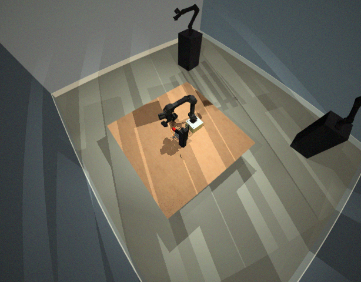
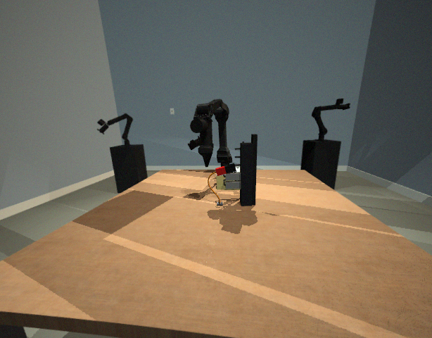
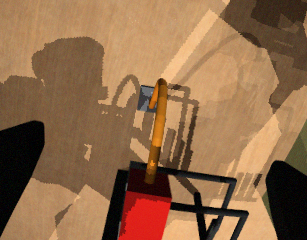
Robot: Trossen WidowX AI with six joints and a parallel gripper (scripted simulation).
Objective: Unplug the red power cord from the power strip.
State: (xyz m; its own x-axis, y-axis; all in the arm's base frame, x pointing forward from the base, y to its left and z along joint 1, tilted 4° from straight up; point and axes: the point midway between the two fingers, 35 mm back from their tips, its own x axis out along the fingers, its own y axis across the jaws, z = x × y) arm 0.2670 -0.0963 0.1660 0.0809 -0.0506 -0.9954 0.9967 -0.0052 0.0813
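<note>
Exterior view, left to right. The gripper (image 2: 205, 160) hangs above the desk (image 2: 216, 262) at the 10 o'clock side of the red plug (image 2: 220, 170), apart from it, jaws spread wide and holding nothing. An orange cord (image 2: 211, 185) curves from the plug down to the desk. At 3 o'clock stands the upright black power strip (image 2: 248, 170).

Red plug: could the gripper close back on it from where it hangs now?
No. The gripper is wide open and holds nothing, but in the exterior view it hangs up and to the left of the red plug, so closing from here would not catch it.
</note>
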